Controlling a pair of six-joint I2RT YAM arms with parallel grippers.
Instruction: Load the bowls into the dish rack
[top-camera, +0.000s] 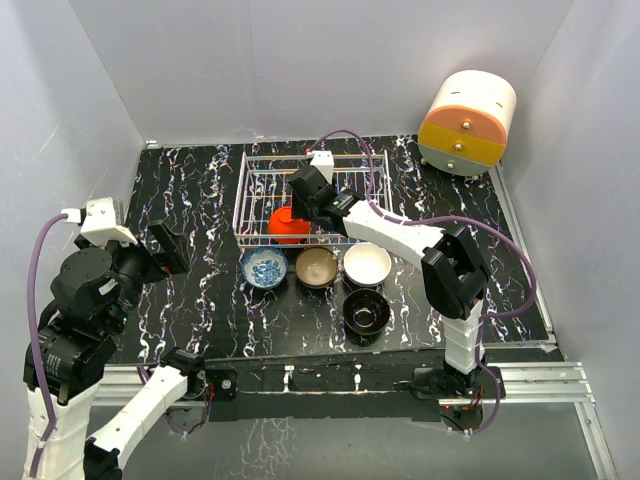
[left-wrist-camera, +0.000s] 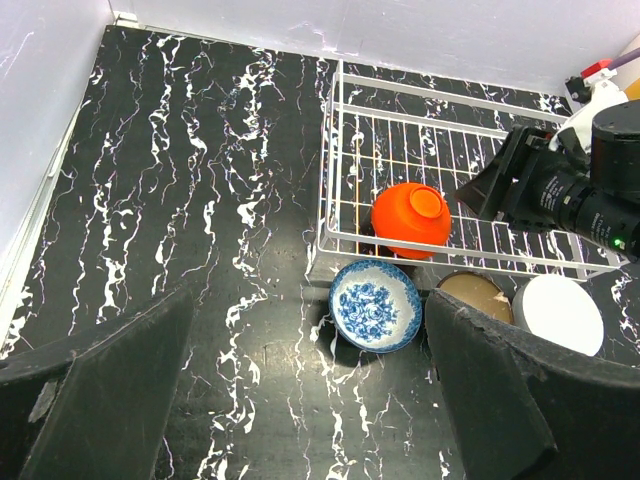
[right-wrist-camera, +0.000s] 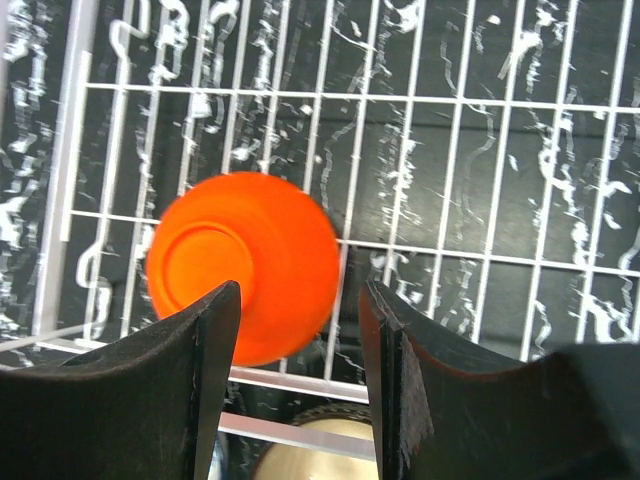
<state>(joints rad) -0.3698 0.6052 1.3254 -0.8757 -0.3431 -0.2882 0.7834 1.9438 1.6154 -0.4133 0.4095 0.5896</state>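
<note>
**Red bowl in rack, four bowls on worktop**

Nearest you, the L gripper (top-camera: 172, 248) hung over the left side of the black marbled worktop (top-camera: 200, 200), jaws at full spread w/ nothing btwn them, well apart from every bowl.

Next out, right of centre, the black bowl (top-camera: 366, 311) sat upright on the worktop by itself. Just beyond it ran a row of three upright bowls along the near wall of the dish rack (left-wrist-camera: 330, 170): blue-and-white bowl (left-wrist-camera: 374, 305) on the left, tan bowl (top-camera: 317, 267) in the middle, white bowl (top-camera: 367, 264) on the right. All three were outside the rack, close beside each other; you couldn't tell whether they touched the wire.

Inside the rack, the red bowl (left-wrist-camera: 410, 218) lay tipped over w/ its foot ring showing, in the near-left part, close to the near wall. It looked blurred in the R wrist view.

The R gripper (right-wrist-camera: 300, 320) was over the rack, just right of and above the red bowl, jaws roughly half apart, gripping nothing, clear of the bowl.

Farthest off, at the back-right corner, stood a cream-and-orange drawer unit (top-camera: 467, 123).
</note>
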